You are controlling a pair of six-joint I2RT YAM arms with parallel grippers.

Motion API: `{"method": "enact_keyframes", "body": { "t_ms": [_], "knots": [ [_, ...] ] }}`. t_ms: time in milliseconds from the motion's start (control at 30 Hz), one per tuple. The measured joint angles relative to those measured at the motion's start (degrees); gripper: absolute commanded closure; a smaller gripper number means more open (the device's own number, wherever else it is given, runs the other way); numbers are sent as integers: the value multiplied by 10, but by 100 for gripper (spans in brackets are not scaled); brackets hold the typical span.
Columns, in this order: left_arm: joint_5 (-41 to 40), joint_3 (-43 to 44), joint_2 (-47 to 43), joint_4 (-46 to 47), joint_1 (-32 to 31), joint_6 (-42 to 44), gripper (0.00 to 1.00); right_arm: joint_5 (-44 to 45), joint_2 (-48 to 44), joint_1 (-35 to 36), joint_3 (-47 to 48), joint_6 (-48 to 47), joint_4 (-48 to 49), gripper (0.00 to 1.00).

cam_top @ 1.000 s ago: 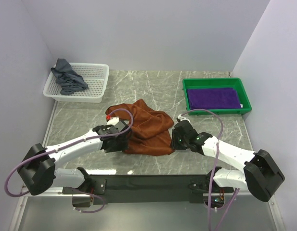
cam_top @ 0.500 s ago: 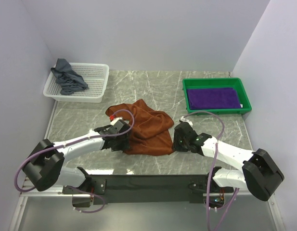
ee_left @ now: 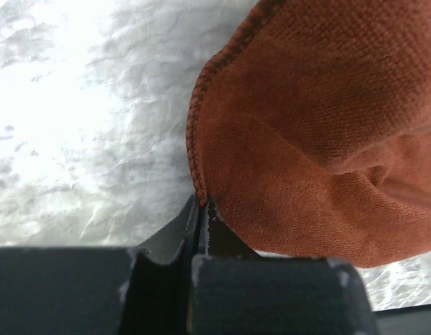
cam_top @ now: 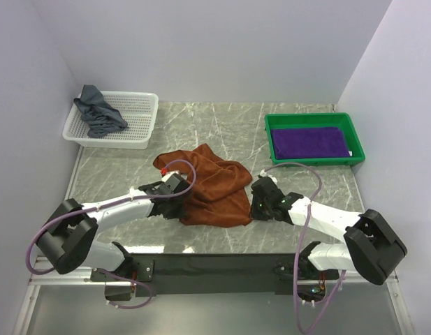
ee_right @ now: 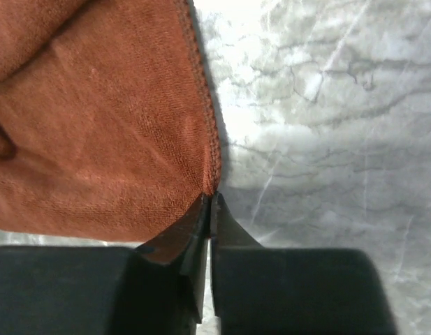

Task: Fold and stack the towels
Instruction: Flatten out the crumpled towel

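Stretched low across the table (cam_top: 110, 174) from both sides, forearms angled inward toward the middle, wrists close to the marble. Pinching with the left gripper (ee_left: 203, 206), jaws pressed together, the stitched near-left corner of the rust-brown towel (cam_top: 215, 183), crumpled mid-table. Pinching likewise with the right gripper (ee_right: 210, 202), jaws all but closed, the near-right corner. Farther back: purple towel (cam_top: 309, 142) flat in the green tray (cam_top: 313, 162), grey-blue towel (cam_top: 96, 115) heaped in the white basket (cam_top: 135, 112).
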Motion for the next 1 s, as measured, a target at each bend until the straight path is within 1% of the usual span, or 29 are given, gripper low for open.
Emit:
{"method": "enact_keyframes", "body": {
  "t_ms": [67, 167, 233, 333, 400, 467, 567, 633, 733, 767, 800, 867, 900, 933, 967, 1000],
  "knots": [
    [-4, 7, -5, -25, 0, -1, 99, 3, -3, 0, 7, -3, -21, 100],
    [-16, 41, -30, -102, 0, -7, 99, 21, -25, 0, 42, -14, -91, 100],
    [-22, 81, -61, -149, 0, -10, 99, 35, -48, 0, 93, -28, -147, 100],
    [-26, 148, -99, -206, 0, -7, 95, 59, -65, 0, 184, -54, -210, 100],
    [-28, 179, -111, -221, 0, -2, 93, 73, -64, 0, 237, -73, -235, 99],
    [-28, 188, -110, -220, 1, 2, 94, 80, -51, 0, 266, -90, -247, 99],
    [-9, 173, -67, -206, 9, 14, 98, 76, 3, 0, 280, -112, -254, 98],
    [3, 159, -3, -185, 15, 24, 99, 70, 69, 0, 280, -127, -253, 98],
    [3, 157, 108, -164, 21, 34, 99, 66, 154, -1, 284, -142, -253, 98],
    [2, 159, 138, -160, 23, 37, 97, 65, 179, -2, 290, -147, -253, 97],
    [3, 172, 157, -167, 25, 42, 91, 64, 202, -3, 298, -151, -254, 94],
    [-1, 198, 166, -160, 29, 45, 86, 65, 236, -6, 323, -154, -251, 89],
    [-2, 210, 168, -155, 31, 45, 75, 65, 246, -8, 334, -155, -247, 78],
    [-3, 224, 169, -149, 35, 48, 71, 66, 253, -11, 345, -152, -240, 74],
    [-4, 235, 169, -143, 38, 48, 68, 68, 255, -14, 353, -151, -231, 73],
    [-5, 246, 168, -133, 43, 47, 62, 70, 253, -20, 359, -149, -220, 68]
  ]
}}
